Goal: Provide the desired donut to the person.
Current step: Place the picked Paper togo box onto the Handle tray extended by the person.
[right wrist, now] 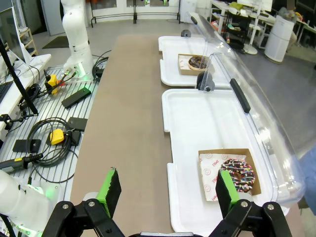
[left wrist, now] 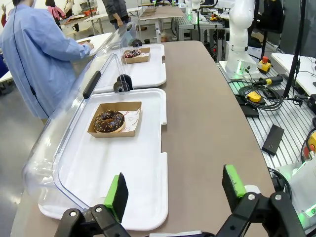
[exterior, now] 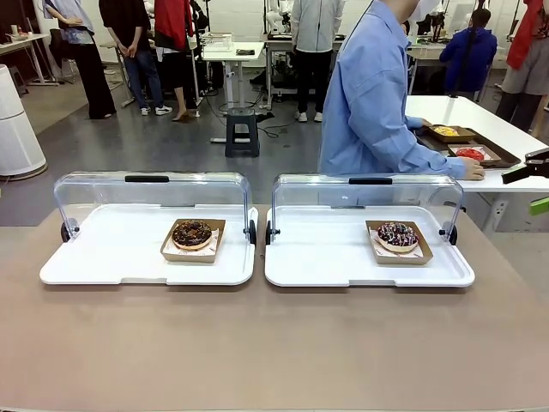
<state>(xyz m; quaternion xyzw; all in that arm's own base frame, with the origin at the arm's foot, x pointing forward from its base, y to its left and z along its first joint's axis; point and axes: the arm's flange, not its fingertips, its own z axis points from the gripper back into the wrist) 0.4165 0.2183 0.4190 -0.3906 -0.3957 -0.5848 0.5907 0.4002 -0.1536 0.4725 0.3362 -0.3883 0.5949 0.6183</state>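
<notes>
A chocolate donut (exterior: 192, 233) in a cardboard tray lies on the left white tray (exterior: 103, 257). On the right white tray (exterior: 326, 257) sits a sprinkled donut (exterior: 398, 235) in its own cardboard tray. The person (exterior: 373, 94) in a light blue shirt stands behind the right tray, turned toward a side table, one hand (exterior: 471, 169) resting on it. My left gripper (left wrist: 175, 190) hangs open beyond the left end of the left tray, well short of the chocolate donut (left wrist: 109, 121). My right gripper (right wrist: 168, 190) is open beyond the right end of the right tray, well away from the sprinkled donut (right wrist: 238, 174).
Both trays have clear hinged lids (exterior: 150, 193) standing open at the far side. The side table (exterior: 506, 129) holds small food trays (exterior: 470, 153). Cables and controllers (right wrist: 54, 136) lie on the metal bench beside the brown table. Other people stand farther back.
</notes>
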